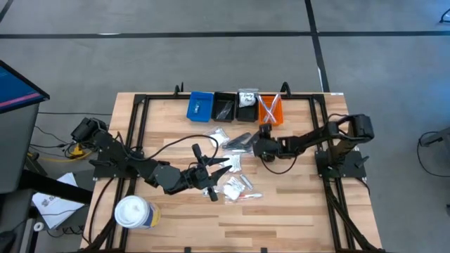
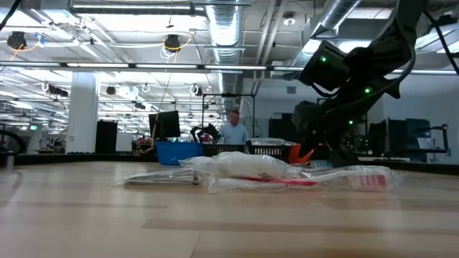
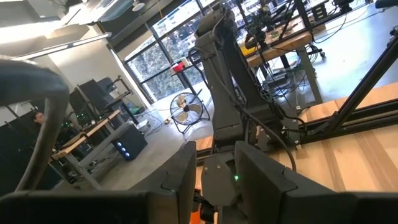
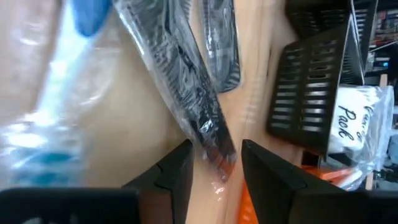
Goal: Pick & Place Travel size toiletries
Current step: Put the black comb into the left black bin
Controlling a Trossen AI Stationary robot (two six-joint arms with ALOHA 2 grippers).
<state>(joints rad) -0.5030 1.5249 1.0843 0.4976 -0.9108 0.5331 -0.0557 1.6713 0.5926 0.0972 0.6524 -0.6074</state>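
Right gripper low over the wooden table, jaws spread around a black comb in a clear plastic bag, near the black bin. Left gripper beside the sachet pile, jaws cannot tell.

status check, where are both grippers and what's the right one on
Right gripper down at the wrapped black comb, fingers astride its end, not yet shut. Left gripper idle beside the clear plastic sachets. Black slotted bin close ahead.
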